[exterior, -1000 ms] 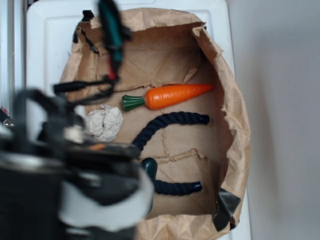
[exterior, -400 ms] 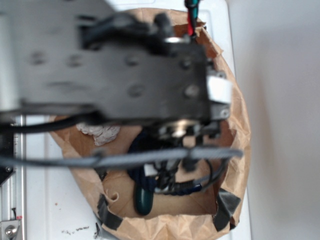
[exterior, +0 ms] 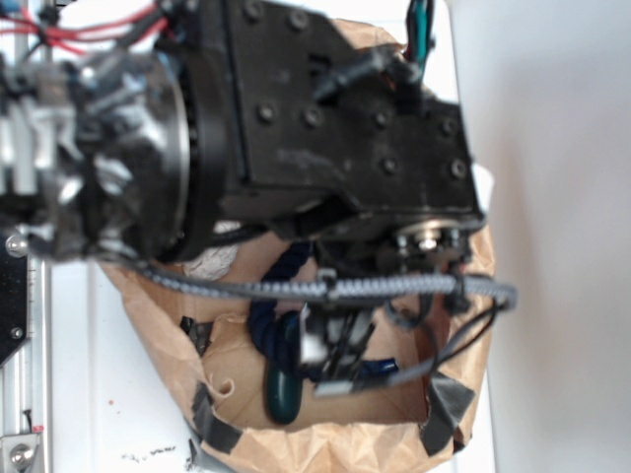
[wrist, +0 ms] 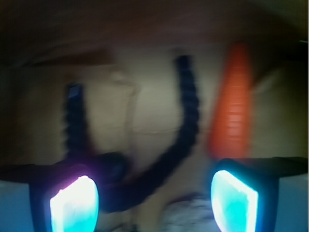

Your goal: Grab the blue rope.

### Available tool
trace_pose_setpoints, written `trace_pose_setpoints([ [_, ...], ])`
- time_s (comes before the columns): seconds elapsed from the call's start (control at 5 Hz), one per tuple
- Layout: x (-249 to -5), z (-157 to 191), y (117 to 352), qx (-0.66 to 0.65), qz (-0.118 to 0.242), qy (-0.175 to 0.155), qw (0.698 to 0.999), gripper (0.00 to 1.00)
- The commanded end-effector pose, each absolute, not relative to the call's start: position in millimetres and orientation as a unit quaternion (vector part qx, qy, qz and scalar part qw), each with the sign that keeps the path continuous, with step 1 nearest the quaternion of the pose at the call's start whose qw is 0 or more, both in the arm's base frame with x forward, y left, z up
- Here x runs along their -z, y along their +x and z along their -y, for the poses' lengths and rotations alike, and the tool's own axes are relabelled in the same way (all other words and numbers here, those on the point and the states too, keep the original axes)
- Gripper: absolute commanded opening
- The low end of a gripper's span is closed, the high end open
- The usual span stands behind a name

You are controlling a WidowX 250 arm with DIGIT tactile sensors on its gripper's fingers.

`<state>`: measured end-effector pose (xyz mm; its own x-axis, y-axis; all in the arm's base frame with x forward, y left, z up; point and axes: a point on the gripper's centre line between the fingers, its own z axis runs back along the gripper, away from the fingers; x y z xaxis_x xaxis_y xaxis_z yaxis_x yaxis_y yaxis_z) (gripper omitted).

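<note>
Wrist cam, blurry: I see gripper (wrist: 154,200) spread wide, nothing btwn the lit pads (wrist: 75,205). Blue rope (wrist: 186,125) curves thru mid-frame, unheld; carrot (wrist: 234,108) upper right. Ext view: arm hides most of paper bag (exterior: 449,296).

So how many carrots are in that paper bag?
1. The orange carrot lies right of the blue rope in the wrist view; the arm hides it from the exterior view, so others may be hidden.

My arm (exterior: 296,128) fills the exterior view from nine o'clock to three, wrist pitched down toward six o'clock. On the wrist camera my gripper (wrist: 154,203) shows spread wide, its two lit fingers (wrist: 75,205) at seven and five o'clock, clamping nothing.
</note>
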<state>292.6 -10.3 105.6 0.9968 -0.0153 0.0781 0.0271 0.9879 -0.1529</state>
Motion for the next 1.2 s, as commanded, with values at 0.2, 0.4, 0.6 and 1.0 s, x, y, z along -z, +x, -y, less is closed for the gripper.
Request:
trace_pose_setpoints([
  [0.2, -110, 78, 286, -0.086, 0.049, -0.03, 0.995, 1.0],
  [0.4, -110, 78, 286, -0.086, 0.049, -0.03, 0.995, 1.0],
  [0.6, -110, 78, 286, -0.086, 0.049, -0.03, 0.995, 1.0],
  [1.0, -82, 69, 303, -0.076, 0.094, -0.044, 0.992, 1.0],
])
